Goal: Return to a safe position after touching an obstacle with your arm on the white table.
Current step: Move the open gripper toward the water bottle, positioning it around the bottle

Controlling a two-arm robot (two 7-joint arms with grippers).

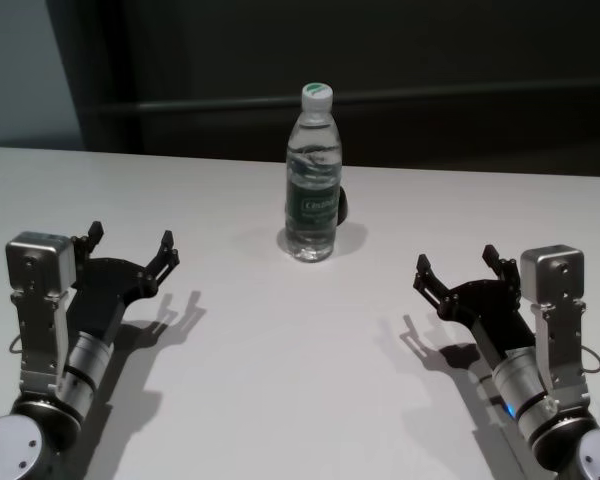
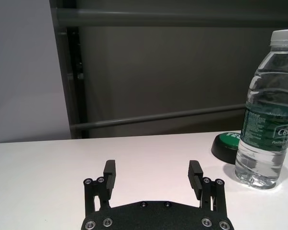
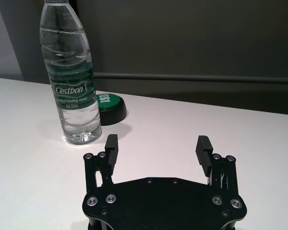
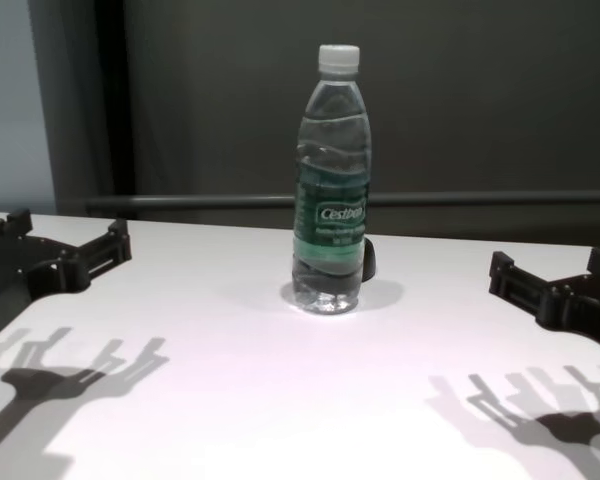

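The obstacle, a tall clear water bottle [image 1: 312, 180] with a white cap and green label, stands upright on the white table [image 1: 280, 380] at the middle far side. It also shows in the chest view [image 4: 329, 180], left wrist view [image 2: 268, 115] and right wrist view [image 3: 72, 76]. My left gripper [image 1: 130, 243] is open and empty, low at the near left, well apart from the bottle. My right gripper [image 1: 456, 262] is open and empty at the near right, also apart from it. Both show in the wrist views [image 2: 153, 173] [image 3: 156, 146].
A small black puck with a green top [image 3: 109, 104] lies just behind the bottle's base, also seen in the left wrist view [image 2: 226, 143]. A dark wall with a rail [image 4: 480, 198] runs behind the table's far edge.
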